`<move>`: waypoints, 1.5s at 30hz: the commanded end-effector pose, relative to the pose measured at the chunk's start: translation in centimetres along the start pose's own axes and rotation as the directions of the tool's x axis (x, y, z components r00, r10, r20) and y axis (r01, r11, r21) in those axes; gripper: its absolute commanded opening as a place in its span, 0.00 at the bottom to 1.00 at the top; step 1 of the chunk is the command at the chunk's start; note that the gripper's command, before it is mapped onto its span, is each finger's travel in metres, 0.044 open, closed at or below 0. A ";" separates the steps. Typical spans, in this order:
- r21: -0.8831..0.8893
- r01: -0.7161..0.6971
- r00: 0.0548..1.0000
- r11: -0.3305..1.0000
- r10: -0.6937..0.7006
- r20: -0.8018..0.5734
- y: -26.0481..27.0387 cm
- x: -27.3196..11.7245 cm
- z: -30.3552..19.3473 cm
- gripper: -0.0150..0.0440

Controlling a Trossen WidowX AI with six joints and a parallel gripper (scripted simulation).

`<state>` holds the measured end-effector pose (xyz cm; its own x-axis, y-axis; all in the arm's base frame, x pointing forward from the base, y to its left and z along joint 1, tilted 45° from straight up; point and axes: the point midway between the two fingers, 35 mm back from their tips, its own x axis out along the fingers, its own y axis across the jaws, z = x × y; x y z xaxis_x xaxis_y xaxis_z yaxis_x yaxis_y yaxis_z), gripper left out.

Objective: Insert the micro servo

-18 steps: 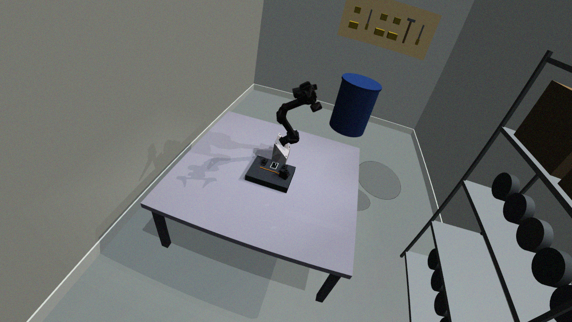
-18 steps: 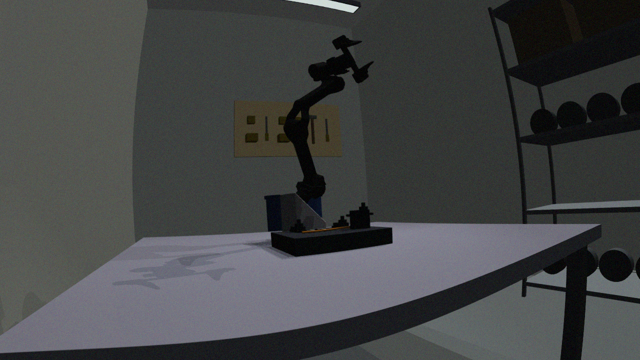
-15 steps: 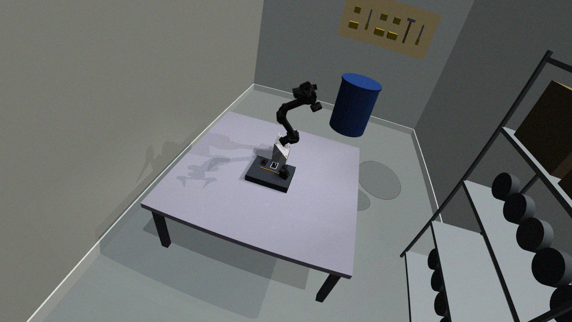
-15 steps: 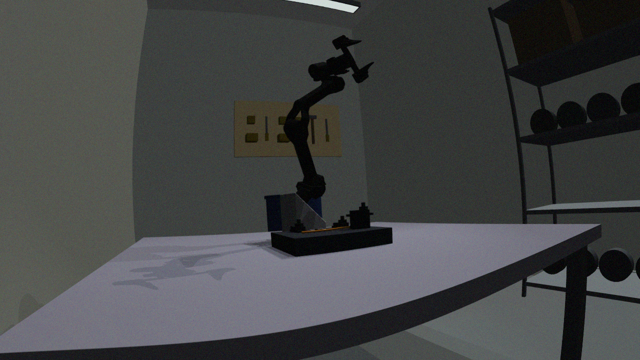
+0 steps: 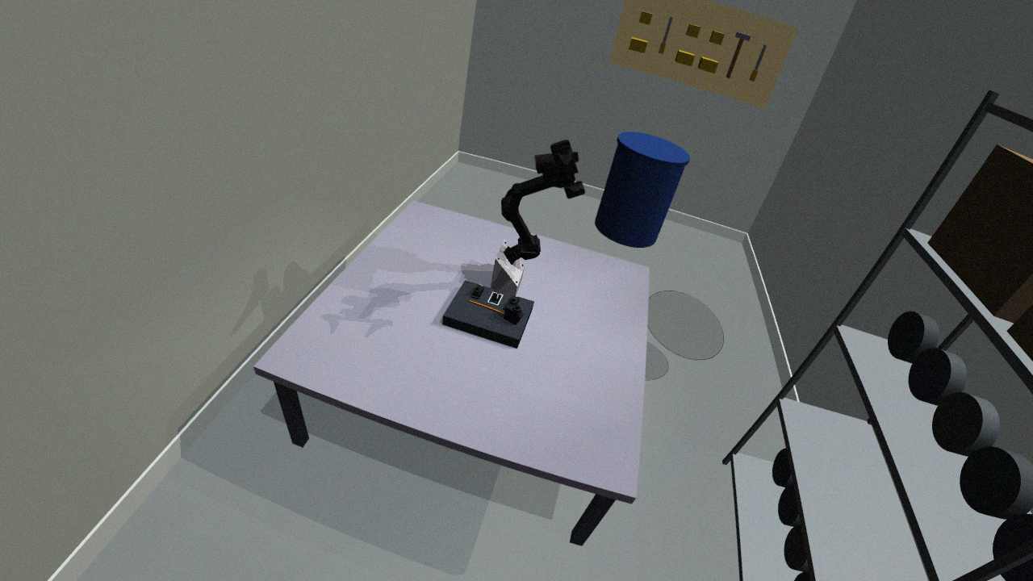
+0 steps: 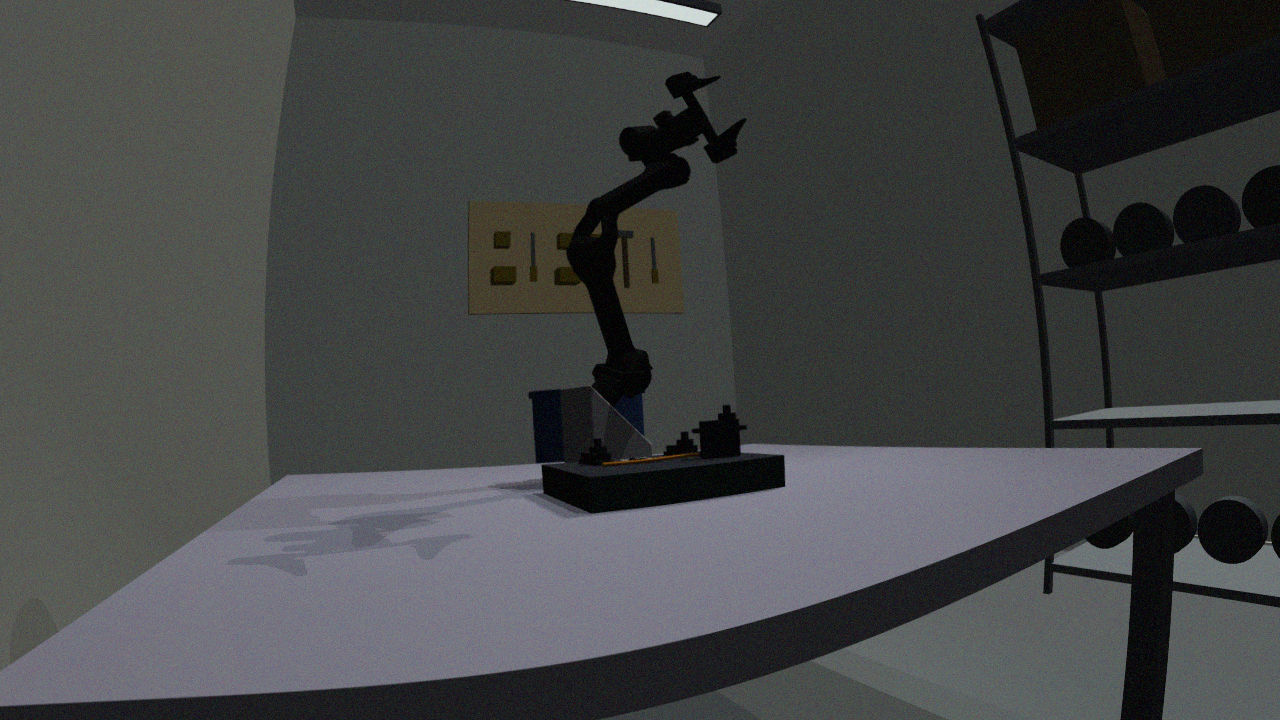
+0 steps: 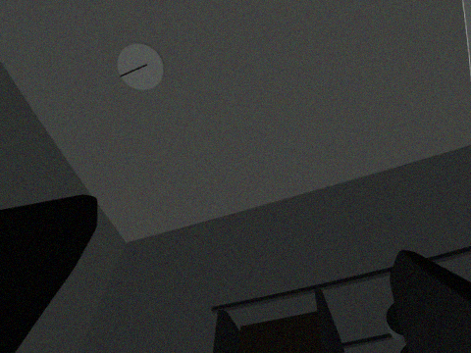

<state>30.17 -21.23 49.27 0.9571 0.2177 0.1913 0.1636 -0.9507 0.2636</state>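
Black loose micro servo (image 5: 512, 311) (image 6: 719, 438), upright on the dark slab-like deck (image 5: 478, 332) (image 6: 671, 488), should be approached from above by the widely parted, unladen black two-fingered gripper (image 5: 568, 167) (image 6: 733, 102).

The shelf rack (image 5: 874, 277) (image 6: 1029, 232) — cut off at the right edge in top and exterior views.

Black segmented arm (image 5: 516, 216) (image 6: 608, 308), rounded joints, tapered black fingers (image 5: 575, 189) (image 6: 726, 143)

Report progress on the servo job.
Nothing looks finished: the loose micro servo stands up on the black deck, outside the white-outlined pocket. Nothing is in hand; the open jaws hang high above. Grasping, seating, cable routing and release remain.
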 end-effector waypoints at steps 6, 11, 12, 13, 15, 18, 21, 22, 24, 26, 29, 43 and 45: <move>-0.149 -0.112 0.993 0.982 0.105 -0.051 0.4 -2.1 -3.3 1.00; -0.274 -0.190 0.981 0.943 0.170 -0.095 0.4 -3.6 -5.7 1.00; -0.287 -0.199 0.979 0.937 0.177 -0.101 0.4 -3.8 -6.0 1.00; -0.301 -0.212 0.976 0.930 0.187 -0.109 0.4 -4.0 -6.3 1.00; -0.335 -0.240 0.970 0.911 0.208 -0.129 0.3 -4.5 -7.1 1.00; -0.403 -0.281 0.959 0.871 0.235 -0.160 0.0 -5.4 -8.5 1.00; -0.458 -0.315 0.948 0.831 0.256 -0.188 -0.4 -6.2 -9.7 1.00; -0.461 -0.324 0.945 0.826 0.263 -0.195 -0.5 -6.4 -10.0 1.00; -0.486 -0.341 0.939 0.804 0.273 -0.208 -0.7 -6.7 -10.6 1.00; -0.525 -0.367 0.930 0.768 0.287 -0.229 -1.0 -7.3 -11.5 1.00; -0.586 -0.407 0.913 0.700 0.309 -0.265 -1.5 -8.2 -13.0 1.00; -0.786 -0.542 0.829 0.297 0.345 -0.441 -6.1 -11.6 -19.7 1.00; -0.802 -0.550 0.819 0.233 0.341 -0.463 -7.0 -12.0 -20.5 1.00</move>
<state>13.64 -14.28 63.78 0.7514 -0.0573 0.6573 -0.6478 -0.2530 0.7185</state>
